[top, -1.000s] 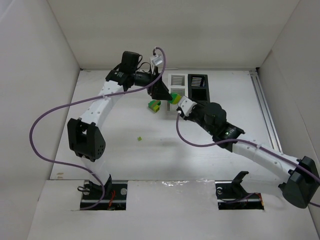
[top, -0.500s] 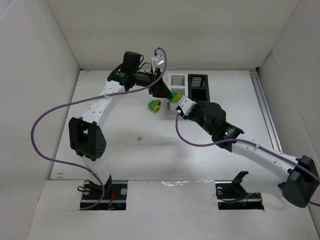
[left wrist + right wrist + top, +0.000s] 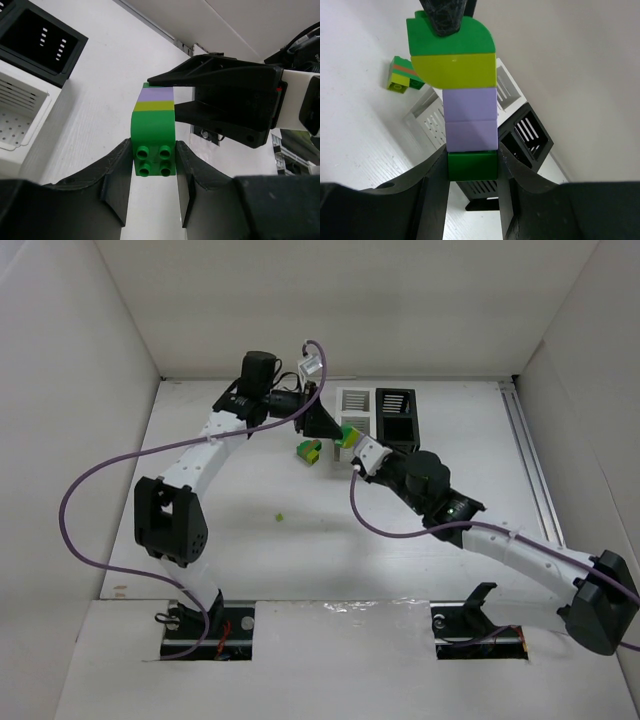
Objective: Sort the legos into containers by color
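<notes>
**Both grippers on one lego stack, beside the bins**

- The lego stack [image 3: 347, 436] is hanging in the air between the two arms, at the 9 o'clock edge of the containers [image 3: 396, 412]. Brick order, seen from the right wrist [image 3: 470, 100]: green, two lavender, yellow-green, rounded green.
- The right gripper [image 3: 353, 444] is coming in from 4 o'clock. Its jaws are clamping the plain green end brick [image 3: 472, 160].
- The left gripper [image 3: 336, 431] is coming in from 10 o'clock. Its fingers [image 3: 116, 172] are pressing both sides of the rounded green end brick.
- Obstruction: in the top view the stack and both gripper tips are covering part of the near-left white bin. The far white bin and both black bins are showing open tops.
- A loose cluster [image 3: 309, 450] of green, yellow-green and orange-brown is lying on the table [image 3: 250, 560], at 8 o'clock of the stack and apart from it.
- A single yellow-green piece [image 3: 280, 516] is sitting well apart, at 7 o'clock of that cluster.
- Purple cables [image 3: 75, 490] are looping off both arms, clear of the stack.
</notes>
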Robot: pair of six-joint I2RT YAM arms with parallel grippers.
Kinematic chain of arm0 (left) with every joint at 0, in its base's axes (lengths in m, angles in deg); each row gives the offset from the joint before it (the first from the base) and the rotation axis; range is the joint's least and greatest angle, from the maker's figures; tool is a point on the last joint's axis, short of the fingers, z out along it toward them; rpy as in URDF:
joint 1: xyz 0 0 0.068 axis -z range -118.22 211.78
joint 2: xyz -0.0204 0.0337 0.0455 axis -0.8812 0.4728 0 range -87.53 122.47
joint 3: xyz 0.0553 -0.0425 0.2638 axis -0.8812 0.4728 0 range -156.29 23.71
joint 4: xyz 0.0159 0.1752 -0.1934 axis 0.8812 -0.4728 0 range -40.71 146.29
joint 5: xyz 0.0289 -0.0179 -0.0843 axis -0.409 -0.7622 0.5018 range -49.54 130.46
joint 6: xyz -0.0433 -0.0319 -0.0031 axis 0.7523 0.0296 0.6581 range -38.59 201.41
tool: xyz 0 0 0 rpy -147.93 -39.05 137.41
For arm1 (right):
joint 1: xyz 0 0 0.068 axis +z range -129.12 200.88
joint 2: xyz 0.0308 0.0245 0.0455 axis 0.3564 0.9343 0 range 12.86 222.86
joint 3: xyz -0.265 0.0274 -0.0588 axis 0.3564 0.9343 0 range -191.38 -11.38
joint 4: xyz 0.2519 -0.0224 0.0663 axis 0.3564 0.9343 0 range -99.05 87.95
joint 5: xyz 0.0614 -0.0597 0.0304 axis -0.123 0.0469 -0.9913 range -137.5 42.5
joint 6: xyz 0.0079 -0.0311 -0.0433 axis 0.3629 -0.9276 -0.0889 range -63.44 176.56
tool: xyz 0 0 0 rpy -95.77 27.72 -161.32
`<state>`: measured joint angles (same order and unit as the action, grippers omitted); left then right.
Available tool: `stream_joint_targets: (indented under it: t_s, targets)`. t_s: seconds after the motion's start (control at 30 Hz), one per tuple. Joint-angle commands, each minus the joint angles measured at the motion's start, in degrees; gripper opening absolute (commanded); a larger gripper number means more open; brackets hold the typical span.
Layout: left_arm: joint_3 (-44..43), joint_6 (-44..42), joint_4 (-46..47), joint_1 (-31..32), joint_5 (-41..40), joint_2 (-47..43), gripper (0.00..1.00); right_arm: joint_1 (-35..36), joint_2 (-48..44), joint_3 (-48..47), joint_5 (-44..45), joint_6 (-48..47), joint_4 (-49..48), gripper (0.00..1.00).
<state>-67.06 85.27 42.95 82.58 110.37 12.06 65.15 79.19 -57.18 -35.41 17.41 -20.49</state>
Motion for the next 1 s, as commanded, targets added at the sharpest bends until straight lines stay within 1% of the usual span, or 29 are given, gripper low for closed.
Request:
stream_joint_targets:
  t_s: [0.0,0.17,0.27,0.37,0.4,0.43,0.47,0.5,0.53,0.57,0.6,0.63,0.73,0.77,0.8,0.83,0.87,0.9,0.97]
  targets:
    - [0.94,4.76,8.42,-2.86,1.37,-4.67,0.0,0.03,-3.82,1.67,3.55,0.84,-3.59,0.0]
    - [1.55,4.76,8.42,-4.18,1.37,-5.72,0.0,0.03,-7.96,7.55,3.55,0.84,-3.59,0.0]
    - [2.07,4.76,8.42,-4.19,1.37,-6.25,0.0,0.03,-10.68,10.64,1.53,1.36,-0.61,0.0]
    - [2.08,4.06,7.11,-4.19,1.89,-6.25,0.0,0.03,-12.88,11.79,-1.36,3.99,1.16,0.0]
    - [2.08,4.05,7.1,-4.19,1.9,-6.25,0.0,0.03,-13.41,12.48,-2.25,6.61,1.94,0.0]
    - [2.08,3.44,6.49,-4.19,1.9,-6.77,0.0,0.03,-14.28,11.36,-3.99,8.73,5.17,0.0]
    - [2.08,3.44,6.49,-4.19,1.9,-6.78,0.0,-1.02,-14.99,10.22,-7.32,10.92,6.77,0.0]
    - [2.08,2.57,5.71,-4.19,1.9,-6.78,0.0,-3.81,-15.78,8.64,-14.49,13.29,7.31,0.0]
    - [2.08,1.86,5.18,-4.19,1.9,-6.78,0.0,-4.71,-16.48,7.93,-16.65,18.62,7.31,0.0]
    - [2.08,1.16,3.78,-4.19,1.2,-6.78,0.0,-5.33,-16.49,7.14,-18.5,21.46,7.31,0.0]
    - [2.08,0.37,2.98,-4.71,1.19,-6.78,0.0,-7.08,-16.49,6.09,-22.78,24.45,8.01,0.0]
    - [2.08,-1.73,1.32,-4.71,0.67,-6.78,0.0,-8.4,-16.49,3.9,-25.6,30.57,8.8,0.0]
    - [2.61,-3.85,0.07,-4.71,0.05,-6.78,0.0,-12.87,-14.39,-0.58,-36.07,39.39,9.41,0.0]
    - [3.22,-4.38,0.07,-4.71,-0.56,-6.78,0.0,-14.2,-11.86,-2.0,-39.31,44.03,10.12,0.0]
    - [4.09,-4.39,0.07,-4.71,-1.17,-7.3,0.0,-15.6,-10.27,-3.4,-43.43,45.38,12.47,0.0]
    - [4.62,-4.39,0.77,-5.23,-1.18,-7.31,0.0,-18.4,-8.77,-4.72,-50.09,47.14,13.28,0.0]
    - [5.15,-4.39,1.47,-5.24,-1.96,-7.92,0.0,-19.74,-7.19,-6.74,-52.68,49.68,13.29,0.0]
    - [6.46,-3.6,2.26,-5.24,-2.49,-8.53,0.0,-21.32,-3.87,-7.71,-55.75,54.66,13.29,0.0]
    - [7.52,-3.59,3.75,-5.76,-3.89,-9.15,0.0,-25.52,-0.16,-11.13,-63.03,59.43,13.82,0.0]
